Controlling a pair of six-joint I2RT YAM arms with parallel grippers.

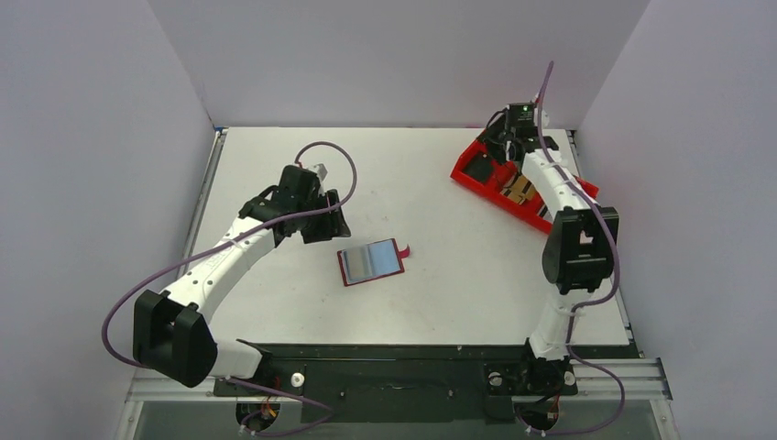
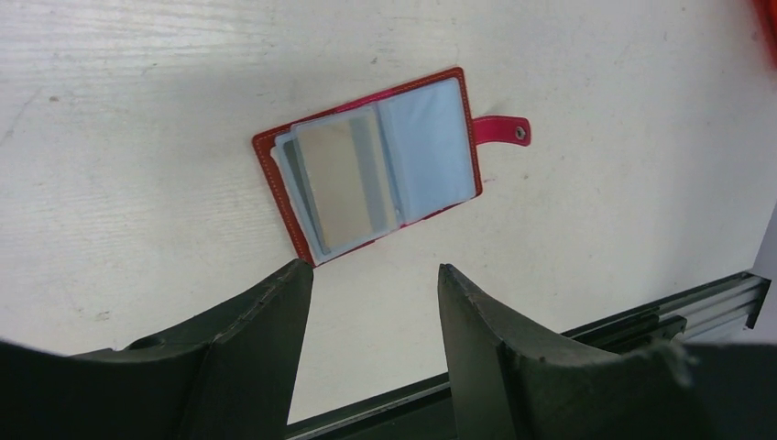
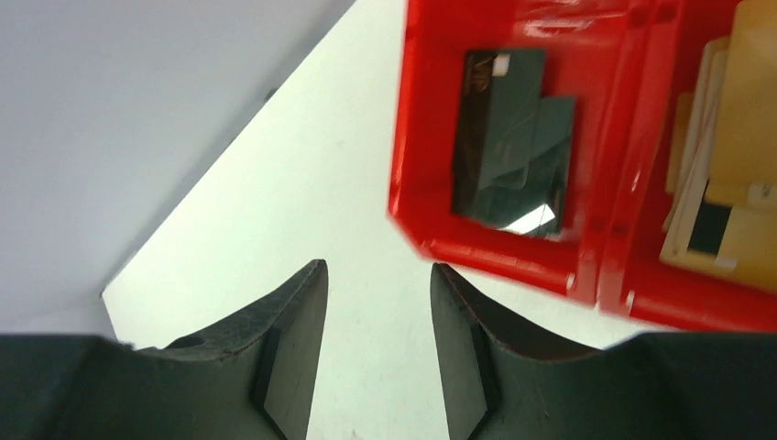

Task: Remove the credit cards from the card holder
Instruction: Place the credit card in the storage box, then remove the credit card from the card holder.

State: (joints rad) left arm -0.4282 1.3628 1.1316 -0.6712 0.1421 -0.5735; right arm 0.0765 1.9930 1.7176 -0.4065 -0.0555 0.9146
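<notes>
**Q:** What is shown in the top external view?
**A:** The card holder [image 1: 370,262] is seen lying open on the table [image 1: 458,293], near the left gripper [image 1: 332,223]. The right gripper [image 1: 502,147] is held over the red bin [image 1: 469,174].

**Q:** And in the left wrist view?
**A:** The jaws are seen parted partway and empty. The credit cards [image 2: 341,181] are seen tucked in the clear sleeves (strap [image 2: 500,130] laid out flat).

**Q:** And the right wrist view?
**A:** The jaws are likewise parted, with nothing held. Dark flat pieces [image 3: 513,137] are seen in one compartment.
</notes>
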